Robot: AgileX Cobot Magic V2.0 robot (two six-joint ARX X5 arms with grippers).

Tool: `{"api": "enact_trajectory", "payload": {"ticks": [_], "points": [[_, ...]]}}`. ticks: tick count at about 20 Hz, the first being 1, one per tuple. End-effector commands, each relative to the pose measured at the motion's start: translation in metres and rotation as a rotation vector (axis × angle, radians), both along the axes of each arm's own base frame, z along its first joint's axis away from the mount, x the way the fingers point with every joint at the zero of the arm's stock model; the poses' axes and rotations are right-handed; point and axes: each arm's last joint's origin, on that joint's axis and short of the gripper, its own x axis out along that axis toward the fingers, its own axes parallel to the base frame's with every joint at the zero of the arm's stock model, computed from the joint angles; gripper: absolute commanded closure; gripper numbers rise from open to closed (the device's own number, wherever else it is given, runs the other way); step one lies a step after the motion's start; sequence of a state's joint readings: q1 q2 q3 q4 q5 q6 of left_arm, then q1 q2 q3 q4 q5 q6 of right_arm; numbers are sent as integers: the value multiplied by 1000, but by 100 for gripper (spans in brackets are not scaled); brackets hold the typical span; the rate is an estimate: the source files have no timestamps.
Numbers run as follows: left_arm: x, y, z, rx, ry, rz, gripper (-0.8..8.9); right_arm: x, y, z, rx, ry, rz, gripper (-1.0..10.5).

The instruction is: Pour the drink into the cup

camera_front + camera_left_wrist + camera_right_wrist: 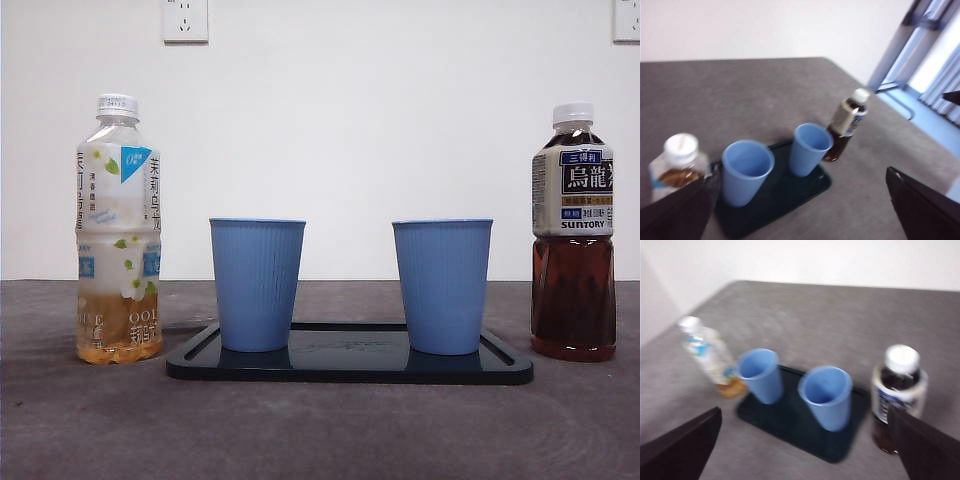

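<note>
a: where's everything?
b: oolong bottle (572,235) far right of the front frame, capped, nearly full so heavy and slick. two cups (257,283) centre on the tray (350,368)
a: claws?
b: left gripper (800,210) and right gripper (805,450) both wide open, empty. i'd grab mid-label

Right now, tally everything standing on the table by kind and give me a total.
Bottles: 2, the pale tea bottle and the dark oolong bottle, both capped.
Blue cups: 2, one cup and the other cup, both on the tray.
Trays: 1, the black tray.
Total: 5.
</note>
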State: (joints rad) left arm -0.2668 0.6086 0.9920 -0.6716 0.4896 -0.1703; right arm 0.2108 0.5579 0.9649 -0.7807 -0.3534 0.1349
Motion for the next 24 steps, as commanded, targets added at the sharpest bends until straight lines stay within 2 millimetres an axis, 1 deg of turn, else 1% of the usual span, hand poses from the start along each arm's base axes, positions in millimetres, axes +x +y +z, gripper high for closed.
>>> {"api": "enact_trajectory", "payload": {"ticks": [1,3,7,9,12,16,19,24], "points": [[-1,1,2,62,-17,31,283,11,2,-15,-8,26,-28,404],[-1,2,-1,96,-1,51,283,18,3,-28,-6,39,-45,404],[-1,3,-6,132,24,85,284,34,6,-63,13,56,-60,404],[-1,4,-7,145,28,89,284,43,8,-82,22,65,-98,404],[-1,4,-7,146,31,88,284,55,9,-104,27,53,-149,404],[-2,4,-8,148,37,88,284,73,11,-124,48,2,-200,404],[-2,4,-8,150,42,87,284,90,14,-138,11,-16,-214,404],[-2,4,-9,153,53,86,284,114,17,-152,-22,-41,-268,404]]}}
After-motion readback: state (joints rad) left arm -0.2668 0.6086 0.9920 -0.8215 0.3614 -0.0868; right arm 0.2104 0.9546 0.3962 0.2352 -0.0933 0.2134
